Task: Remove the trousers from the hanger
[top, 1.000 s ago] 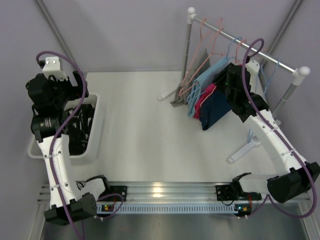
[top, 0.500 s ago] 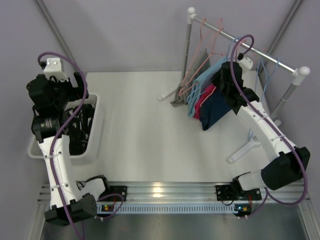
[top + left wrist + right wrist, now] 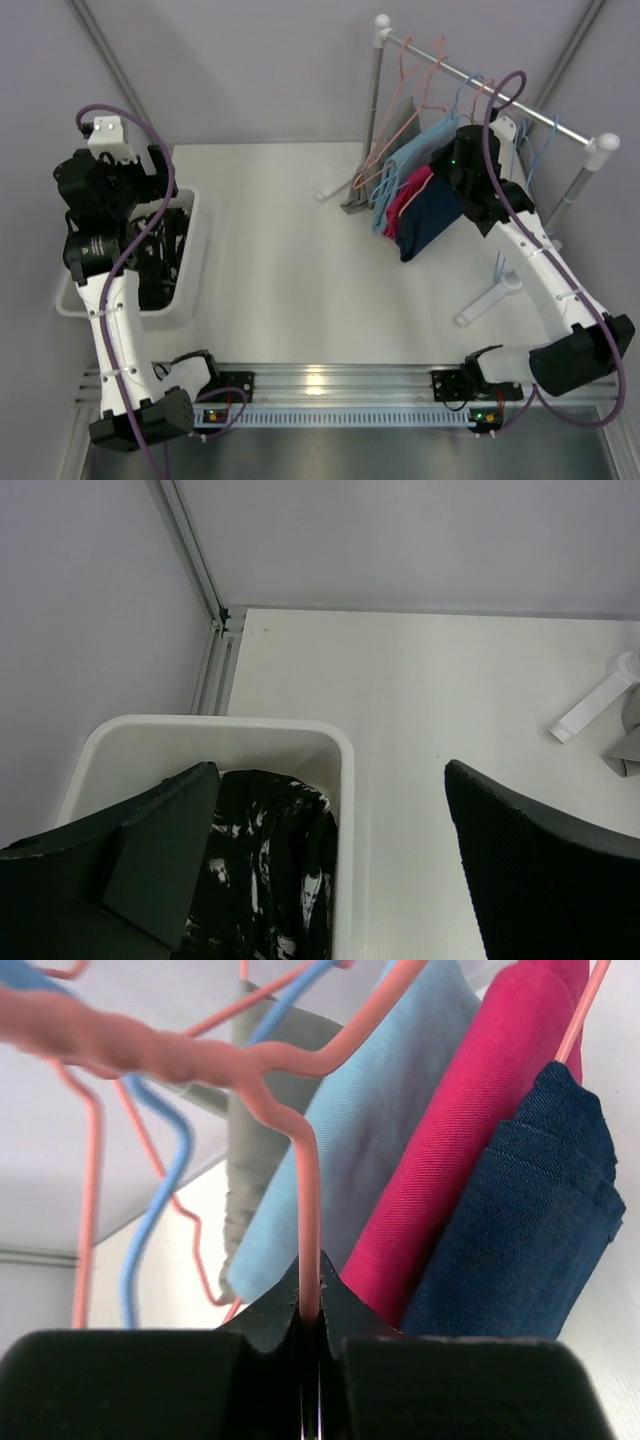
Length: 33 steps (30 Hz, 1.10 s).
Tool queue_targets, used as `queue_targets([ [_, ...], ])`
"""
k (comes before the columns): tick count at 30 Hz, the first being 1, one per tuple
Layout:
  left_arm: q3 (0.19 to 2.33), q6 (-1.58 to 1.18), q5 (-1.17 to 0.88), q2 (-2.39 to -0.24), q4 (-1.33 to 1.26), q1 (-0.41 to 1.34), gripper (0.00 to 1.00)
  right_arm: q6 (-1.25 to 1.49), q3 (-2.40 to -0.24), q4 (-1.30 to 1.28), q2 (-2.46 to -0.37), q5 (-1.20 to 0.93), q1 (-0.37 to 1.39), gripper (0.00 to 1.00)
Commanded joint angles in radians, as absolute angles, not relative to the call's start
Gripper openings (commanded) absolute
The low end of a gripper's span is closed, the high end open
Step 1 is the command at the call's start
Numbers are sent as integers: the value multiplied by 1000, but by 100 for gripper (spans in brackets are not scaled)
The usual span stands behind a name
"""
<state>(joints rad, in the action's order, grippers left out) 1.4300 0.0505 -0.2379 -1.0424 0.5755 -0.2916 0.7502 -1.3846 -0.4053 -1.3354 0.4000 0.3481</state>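
Magenta trousers (image 3: 410, 195) and navy trousers (image 3: 428, 218) hang folded on hangers from the rack rail (image 3: 480, 80) at the back right, beside a light blue cloth (image 3: 415, 150). In the right wrist view the magenta pair (image 3: 470, 1130) and navy pair (image 3: 520, 1230) hang right of my right gripper (image 3: 310, 1310), which is shut on the wire of a pink hanger (image 3: 306, 1200). The black speckled trousers (image 3: 265, 870) lie in the white bin (image 3: 343, 810). My left gripper (image 3: 330, 860) is open above the bin's right wall, also seen in the top view (image 3: 150, 185).
The bin (image 3: 190, 260) stands at the table's left. Several empty pink and blue hangers (image 3: 420, 75) hang on the rail. The rack's white feet (image 3: 485, 295) sit on the table at the right, and a grey cloth hangs from the rack.
My right arm has shifted near the rack, swinging left and then back; the hanging clothes have swayed slightly. The left arm has not moved.
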Motion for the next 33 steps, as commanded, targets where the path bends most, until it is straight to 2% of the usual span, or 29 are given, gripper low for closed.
queue_targets([
  [1,1434,40,-244,-1028,523,-291,99,767,-1468,-338,-1187,350,341,0],
  [8,1453,20,-256,-1029,534,-293,99,733,-1480,-282,-1066,319,341,0],
  [18,1483,15,-264,-1026,572,-291,99,821,-1442,-420,-933,197,341,0],
  [25,1471,20,-273,-1000,597,-293,99,821,-1283,-417,-799,-104,341,0],
  [33,1468,9,-316,-965,641,-293,99,775,-1281,-394,-733,-412,342,0],
])
